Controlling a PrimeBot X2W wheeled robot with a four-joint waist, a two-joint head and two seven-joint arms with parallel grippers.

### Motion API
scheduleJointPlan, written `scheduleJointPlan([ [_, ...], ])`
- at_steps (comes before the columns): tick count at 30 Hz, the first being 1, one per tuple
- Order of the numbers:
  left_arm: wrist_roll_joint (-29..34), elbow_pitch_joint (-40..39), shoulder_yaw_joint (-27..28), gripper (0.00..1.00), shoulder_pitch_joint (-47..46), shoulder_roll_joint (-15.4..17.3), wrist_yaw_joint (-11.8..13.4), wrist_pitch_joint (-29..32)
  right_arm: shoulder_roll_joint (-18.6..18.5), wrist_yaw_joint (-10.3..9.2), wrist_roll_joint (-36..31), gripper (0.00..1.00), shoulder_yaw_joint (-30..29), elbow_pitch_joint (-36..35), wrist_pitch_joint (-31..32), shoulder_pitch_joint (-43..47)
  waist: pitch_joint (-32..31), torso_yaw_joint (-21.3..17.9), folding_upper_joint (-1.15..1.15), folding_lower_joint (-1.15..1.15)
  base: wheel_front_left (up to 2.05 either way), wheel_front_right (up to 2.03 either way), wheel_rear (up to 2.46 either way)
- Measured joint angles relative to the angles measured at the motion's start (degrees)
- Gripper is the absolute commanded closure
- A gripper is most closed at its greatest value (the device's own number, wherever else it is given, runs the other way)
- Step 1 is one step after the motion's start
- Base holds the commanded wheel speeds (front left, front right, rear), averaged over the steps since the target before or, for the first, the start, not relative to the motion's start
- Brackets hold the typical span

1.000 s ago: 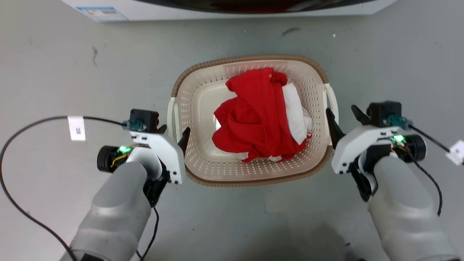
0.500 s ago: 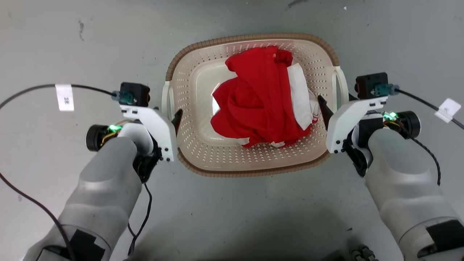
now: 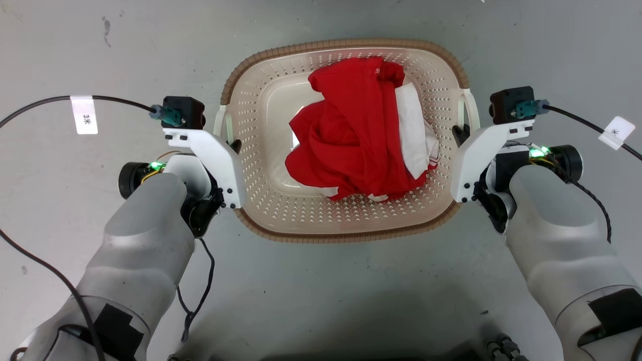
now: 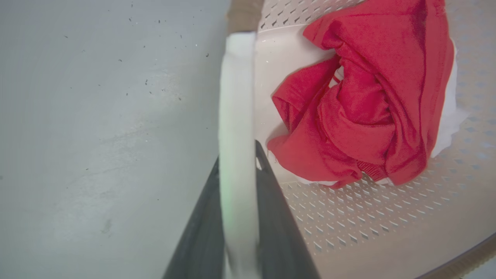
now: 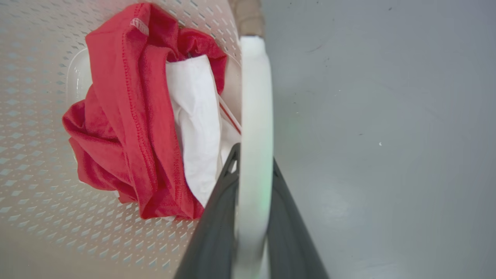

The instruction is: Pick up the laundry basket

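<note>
1. Grey, scuffed concrete floor [image 3: 321,281] lies under the robot.
2. The left gripper [image 4: 237,153] is clenched on the left handle [image 4: 236,97], one dark finger on each side. The right gripper [image 5: 254,155] grips the right handle [image 5: 254,97] likewise.
3. To lift well, raise both arms together at one pace and keep the squeeze, so the rim stays level.
4. The laundry basket [image 3: 281,200] sits on the floor between the grippers, mouth up. Its long axis runs left to right, with a handle at each end.
5. A red garment [image 3: 351,130] and white cloth [image 3: 414,130] are heaped inside, toward the right.

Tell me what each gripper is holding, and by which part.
Both hold the laundry basket: the left gripper has its jaws shut on the left loop handle, the right gripper on the right loop handle.
</note>
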Motion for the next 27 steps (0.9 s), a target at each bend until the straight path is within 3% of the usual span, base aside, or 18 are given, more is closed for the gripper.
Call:
scheduleJointPlan([
  [12, -4.81, 0.94, -4.49, 1.0, -0.04, 0.7, 0.15, 1.27, 0.07, -0.01, 4.56, 1.0, 4.56, 0.76, 2.64, -0.07, -2.48, 0.21, 0.0, 0.0, 0.0, 0.0, 0.0],
  [27, -11.92, 2.72, -7.78, 1.0, 3.58, 0.55, 0.15, 7.15, -0.05, -0.02, 11.69, 1.0, 10.58, 0.85, 12.92, 3.87, -14.41, 0.65, 0.0, -0.01, 0.0, 0.0, 0.0],
])
